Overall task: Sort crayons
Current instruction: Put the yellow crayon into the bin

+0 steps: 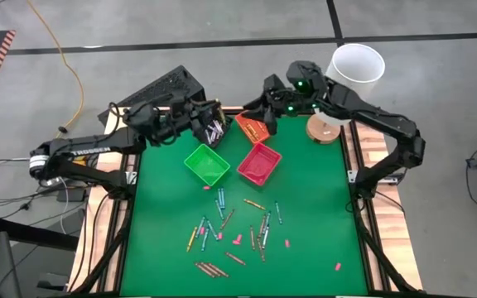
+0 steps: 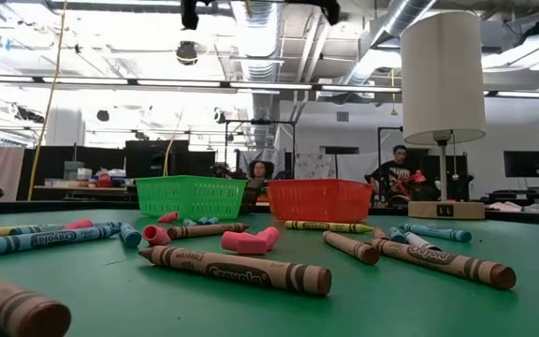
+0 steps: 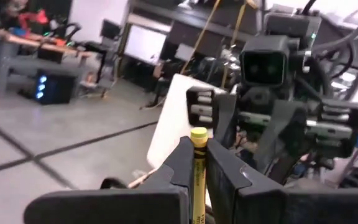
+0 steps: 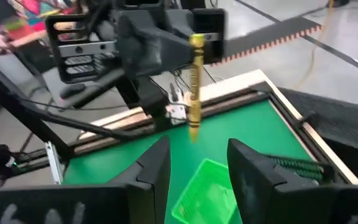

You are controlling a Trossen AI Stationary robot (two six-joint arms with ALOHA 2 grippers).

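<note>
My left gripper point(image 1: 216, 128) hangs high over the table's far left, beyond the green bin point(image 1: 207, 164), and is shut on a yellow crayon point(image 4: 194, 87). My right gripper point(image 4: 197, 165) faces it from the right, open and empty. It hangs above the orange bin point(image 1: 251, 126), and the crayon is a short way ahead of its fingertips. Several crayons point(image 1: 230, 232) of mixed colours lie flat on the green mat in the near middle, and they show close up in the low view point(image 2: 237, 269). My left gripper pinches the yellow crayon between its two fingers point(image 3: 219, 165). The crayon's flat end point(image 3: 198, 134) sticks out a little past them. The crayon is lifted clear, high above the mat, and its pointed end point(image 4: 192, 137) hangs free toward the table.
A red bin point(image 1: 259, 163) stands beside the green one, and the orange bin lies behind them. A lamp with a white shade point(image 1: 356, 62) and a wooden base point(image 1: 323, 130) stands at the far right. Small pink bits point(image 1: 237, 241) lie among the crayons. People sit in the room beyond the table.
</note>
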